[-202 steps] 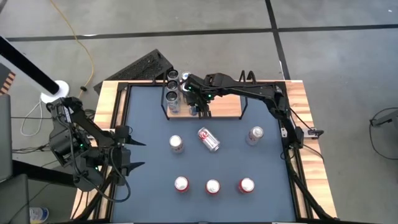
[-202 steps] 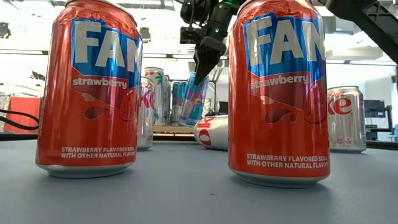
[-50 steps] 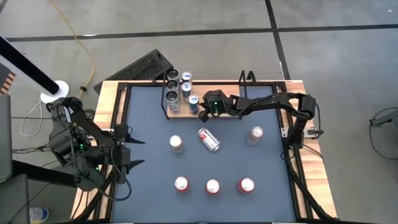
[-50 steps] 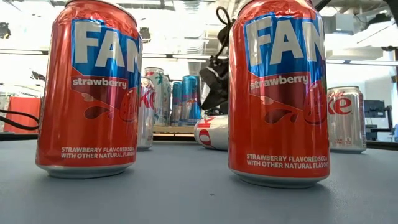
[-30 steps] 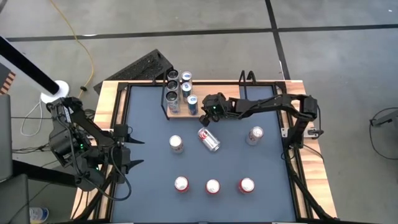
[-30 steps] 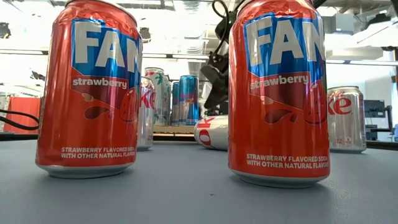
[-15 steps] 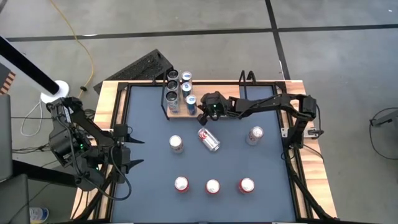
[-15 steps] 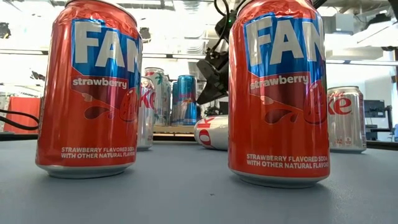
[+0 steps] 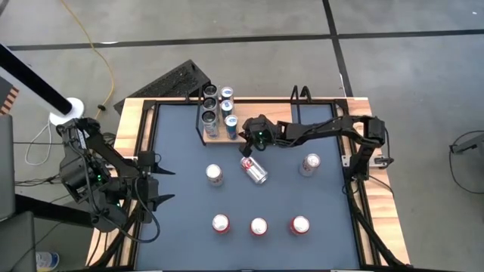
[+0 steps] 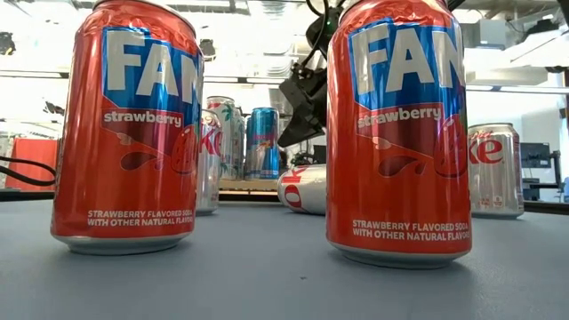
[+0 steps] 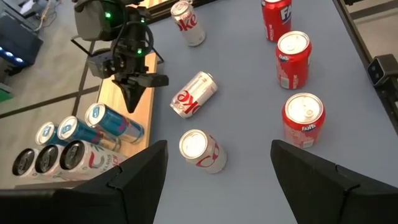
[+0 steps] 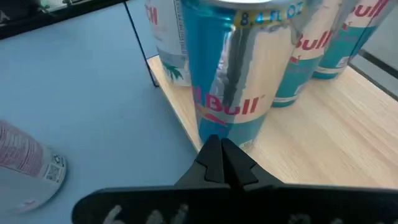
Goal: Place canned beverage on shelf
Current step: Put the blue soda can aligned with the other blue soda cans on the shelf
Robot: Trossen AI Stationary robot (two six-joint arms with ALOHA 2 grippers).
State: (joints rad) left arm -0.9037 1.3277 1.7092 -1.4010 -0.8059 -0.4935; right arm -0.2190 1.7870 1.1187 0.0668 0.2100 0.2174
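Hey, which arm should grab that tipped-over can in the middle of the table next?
Right. The right gripper, its fingers shut and empty, hangs by the shelf just above the tipped-over can. The left gripper waits open at the table's left edge, farther from it.

Overhead looks down; low view level; both share shelf (image 9: 249, 128).

Off the far left corner of my wood-rimmed blue-grey table (image 9: 133, 121) lay a black speckled slab (image 9: 178, 81) on grey floor (image 9: 393, 68), with a thin yellow cable (image 9: 111, 75) beside it.
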